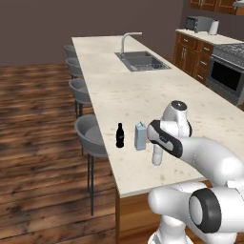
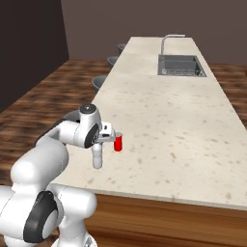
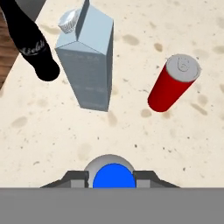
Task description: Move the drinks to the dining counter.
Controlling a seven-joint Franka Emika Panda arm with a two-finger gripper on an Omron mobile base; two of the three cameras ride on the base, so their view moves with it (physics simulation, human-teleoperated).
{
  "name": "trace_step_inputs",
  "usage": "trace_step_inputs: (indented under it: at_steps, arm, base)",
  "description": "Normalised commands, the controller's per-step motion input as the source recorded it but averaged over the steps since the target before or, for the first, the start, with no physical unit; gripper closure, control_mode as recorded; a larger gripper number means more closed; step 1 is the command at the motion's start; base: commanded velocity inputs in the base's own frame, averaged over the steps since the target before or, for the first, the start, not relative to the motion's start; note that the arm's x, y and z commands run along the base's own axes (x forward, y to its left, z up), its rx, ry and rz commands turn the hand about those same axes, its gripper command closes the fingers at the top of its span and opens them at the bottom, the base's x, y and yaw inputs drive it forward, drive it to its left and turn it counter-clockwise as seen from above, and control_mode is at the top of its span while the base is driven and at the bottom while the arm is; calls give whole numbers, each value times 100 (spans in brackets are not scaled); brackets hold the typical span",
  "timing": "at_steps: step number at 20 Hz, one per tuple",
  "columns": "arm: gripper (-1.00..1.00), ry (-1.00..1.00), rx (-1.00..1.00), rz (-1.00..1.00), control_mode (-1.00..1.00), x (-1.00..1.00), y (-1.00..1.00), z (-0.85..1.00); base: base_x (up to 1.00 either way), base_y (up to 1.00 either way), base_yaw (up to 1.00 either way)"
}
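My gripper (image 3: 113,178) is shut on the small clear water bottle (image 3: 113,174), whose blue cap sits between the finger tips. The bottle (image 1: 157,156) hangs upright at the near end of the dining counter (image 1: 143,95), its base at or just above the stone; I cannot tell which. A pale blue-grey carton (image 3: 87,61) stands upright just beyond it, also seen as the carton (image 1: 140,137). The short red can (image 3: 173,83) stands to the carton's right, and the can (image 2: 117,142) is close beside my gripper (image 2: 100,143).
A black cola bottle (image 1: 120,136) stands left of the carton near the counter's edge. Grey stools (image 1: 90,136) line that side. Sink (image 1: 143,61) and faucet (image 1: 126,40) lie far along the counter. An oven (image 1: 228,71) and wooden cabinets stand at the right.
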Motion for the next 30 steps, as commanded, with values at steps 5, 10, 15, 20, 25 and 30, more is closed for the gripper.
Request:
trace_step_inputs:
  at_steps: [5, 10, 15, 20, 25, 30]
  arm:
    - [100, -10, 0, 0, -100, 0, 0, 0]
    - [100, -12, 0, 0, -100, 0, 0, -3]
    - [100, -1, 0, 0, -100, 0, 0, -5]
    - [100, 0, 0, 0, -100, 0, 0, 0]
    - [-100, 0, 0, 0, -100, 0, 0, 0]
    - [-100, 0, 0, 0, -100, -2, 0, 8]
  base:
    - [0, 0, 0]
    - [0, 0, 0]
    - [0, 0, 0]
    - [0, 0, 0]
    - [0, 0, 0]
    - [0, 0, 0]
